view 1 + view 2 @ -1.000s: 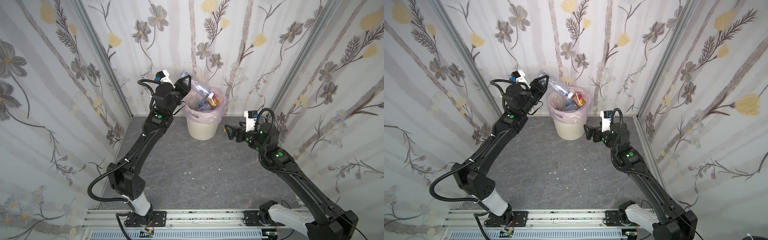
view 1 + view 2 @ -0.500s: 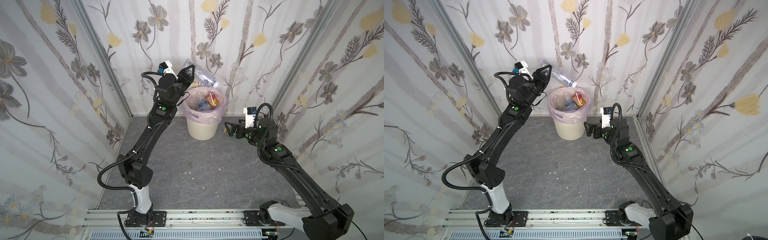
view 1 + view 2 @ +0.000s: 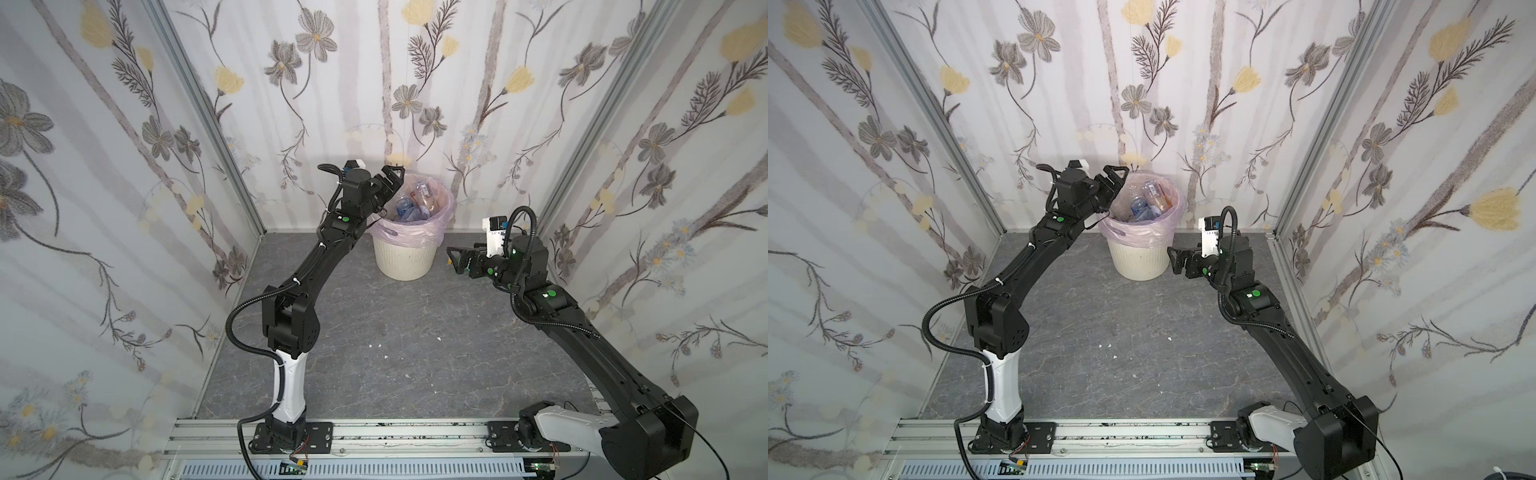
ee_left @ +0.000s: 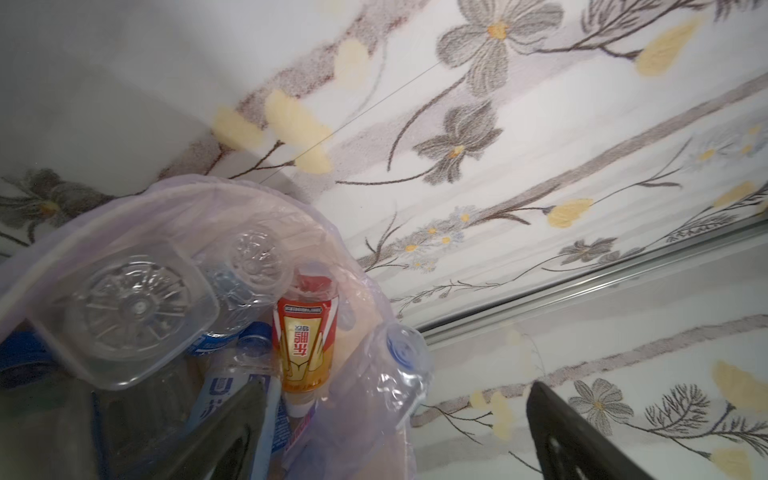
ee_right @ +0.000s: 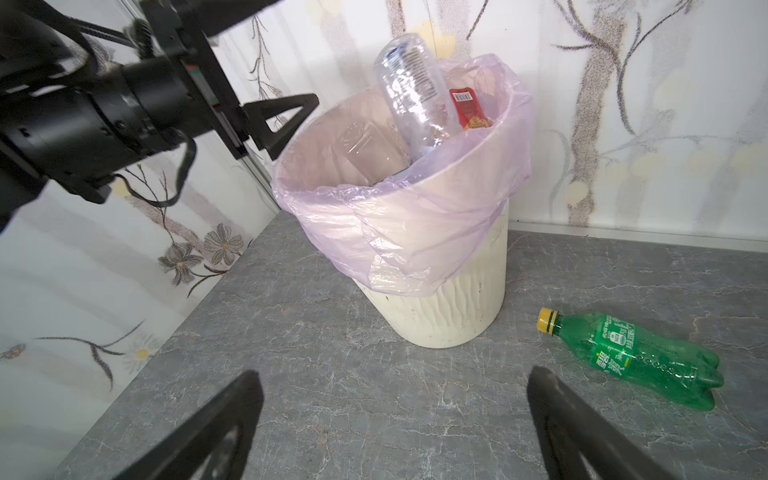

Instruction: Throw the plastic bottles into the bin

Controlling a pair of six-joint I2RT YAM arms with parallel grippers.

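Hovering over the ten o'clock rim of the bin [image 3: 403, 262], the left gripper [image 3: 386, 183] has its jaws spread wide with nothing between them, in both top views. The cream, ribbed bin stands at twelve o'clock on the grey floor [image 3: 395, 332], close to the flowered back wall [image 3: 374, 104], and is lined with a pale pink bag [image 3: 1142, 232] folded down over its rim.

Plastic bottles [image 3: 1144, 205] partly fill the bin. The left wrist view looks down on the bases of clear bottles and on an orange bottle [image 4: 305, 340] with a red label, standing cap down among blue-labelled ones. In the right wrist view a large clear bottle [image 5: 411, 95] rises above the rim, leaning toward the wall, with the orange bottle just beside it.

At the bin's four o'clock in both top views, the right gripper [image 3: 1177, 259] hangs low above the floor and points at the bin, jaws likewise wide and empty. Its wrist camera shows one green bottle [image 5: 636, 357] with a yellow cap lying on its side on the floor, near the bin's base but apart from it, cap end toward the bin.
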